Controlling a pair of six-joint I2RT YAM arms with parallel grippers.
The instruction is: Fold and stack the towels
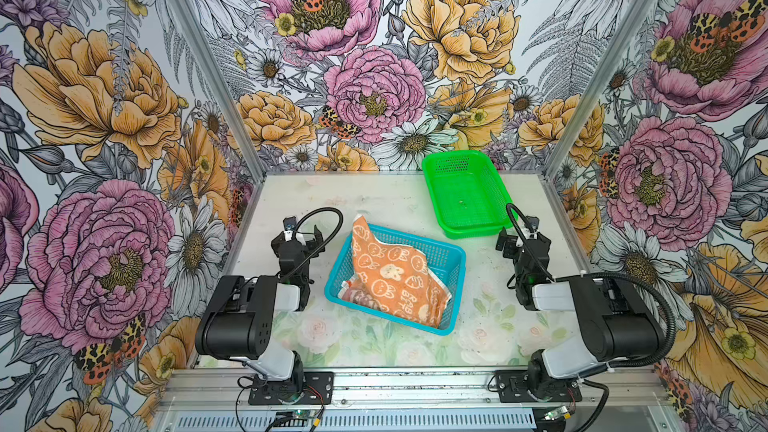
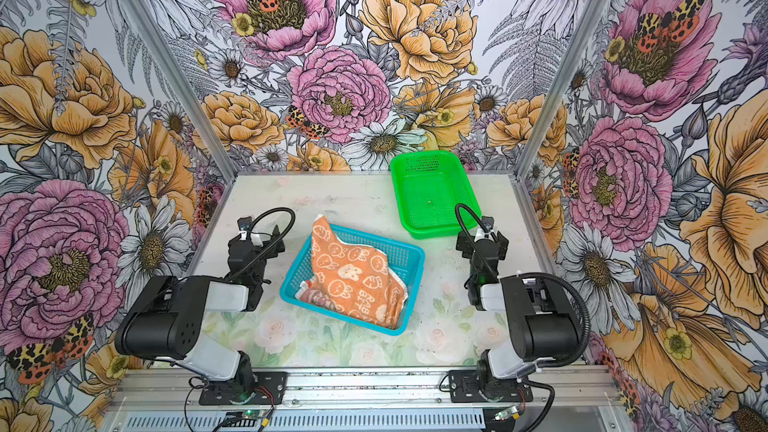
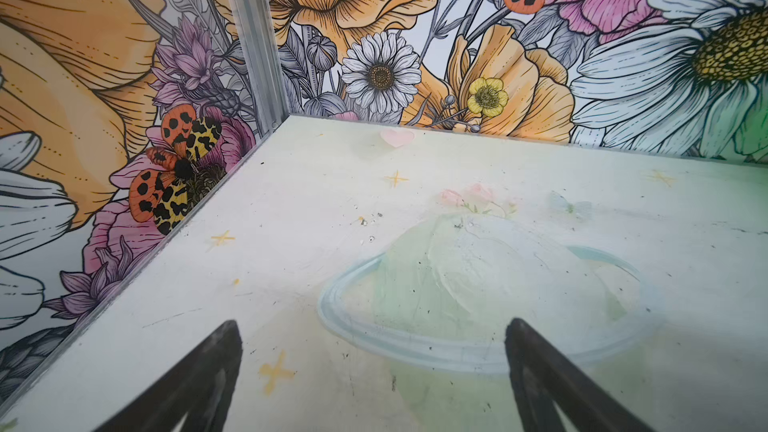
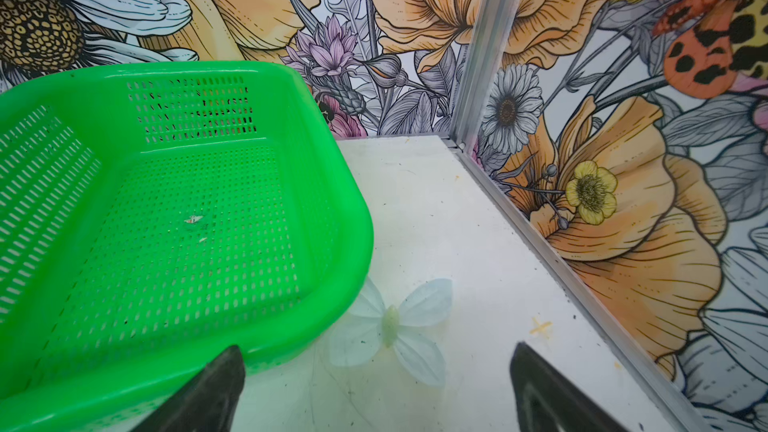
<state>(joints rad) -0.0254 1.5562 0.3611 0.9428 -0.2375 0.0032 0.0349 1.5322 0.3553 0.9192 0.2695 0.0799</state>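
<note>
Plainly, in both top views the orange towel (image 1: 395,278) (image 2: 353,276) is lying crumpled in the blue basket (image 1: 337,261), one corner poking up over its far rim and another cloth (image 1: 355,296) peeking out beneath; the green basket (image 1: 430,189) is sitting empty behind. Through the left wrist view, the left claw (image 3: 372,326) is gaping wide over bare bench (image 3: 332,201), holding nothing. Through the right wrist view, the right claw (image 4: 377,349) is hanging open and empty beside the green basket. Folding is not yet starting, I judge; next, one claw is needing to reach in and pinch that raised corner.

table (image 1: 374,201) under blue basket (image 1: 455,284), green basket (image 1: 469,231)
</note>
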